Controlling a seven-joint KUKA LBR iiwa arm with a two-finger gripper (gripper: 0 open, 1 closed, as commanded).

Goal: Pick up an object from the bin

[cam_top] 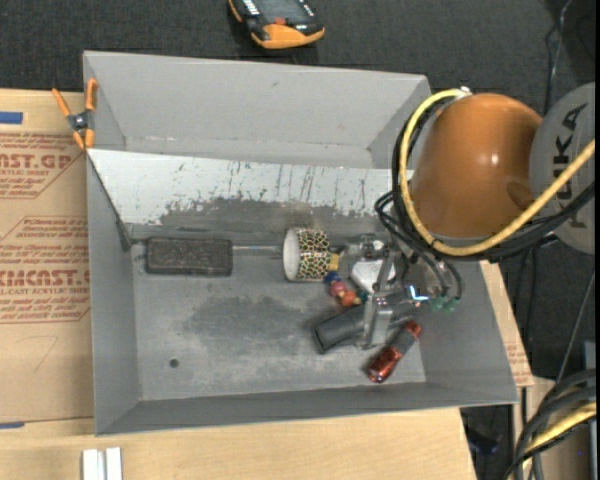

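Your claw (380, 313) hangs low at the right of the bin (230, 358), just beside a dark grey cylinder (335, 333) and a red stick (385, 360) (open or closed, I cannot tell). It seems the grasping step; next you need a firm closing, then a straight lift.

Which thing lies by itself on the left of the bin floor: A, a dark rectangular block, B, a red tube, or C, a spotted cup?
A: the dark rectangular block lies alone at the left; the spotted cup and red tube lie further right, near the gripper.
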